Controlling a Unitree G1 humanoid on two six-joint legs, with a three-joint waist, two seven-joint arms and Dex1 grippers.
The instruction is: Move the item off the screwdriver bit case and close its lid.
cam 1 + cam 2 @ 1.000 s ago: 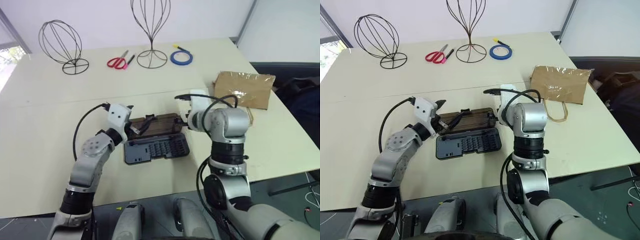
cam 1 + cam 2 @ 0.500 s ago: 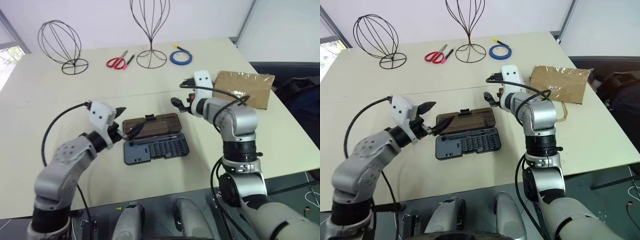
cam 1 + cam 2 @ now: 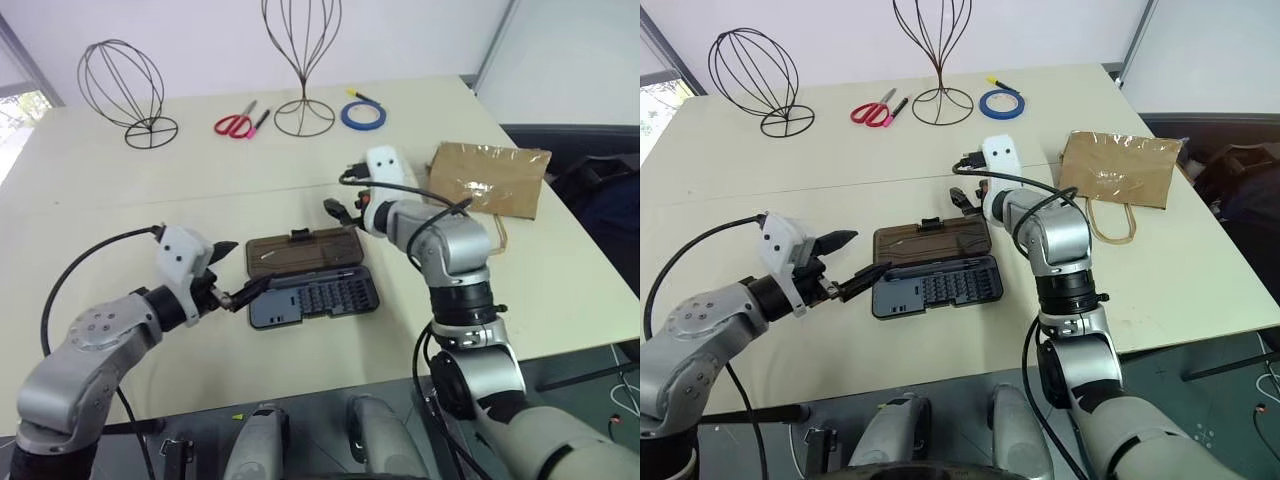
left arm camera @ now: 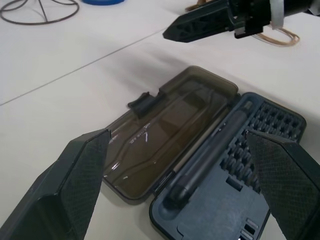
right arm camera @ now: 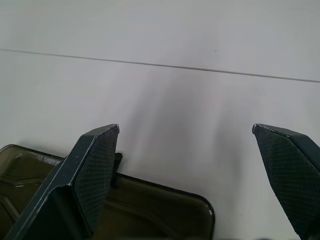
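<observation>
Head views: screwdriver bit case [image 3: 312,295] lies open, lid [image 3: 304,249] flat behind the base, so closing is not yet done. Paper bag [image 3: 490,177] sits well right of the case, clear of it.

Left wrist view: left gripper [image 4: 185,175] spread wide, empty, aimed at the case, likely to steady the base.

Right wrist view: right gripper [image 5: 200,170] wide apart, empty, above the lid's far edge.

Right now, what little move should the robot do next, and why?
Probably bring the right gripper down behind the lid to tip it over the case. The bag already lies apart on the table, while the lid lies flat open, and that open gripper hovers just past its far edge.
</observation>
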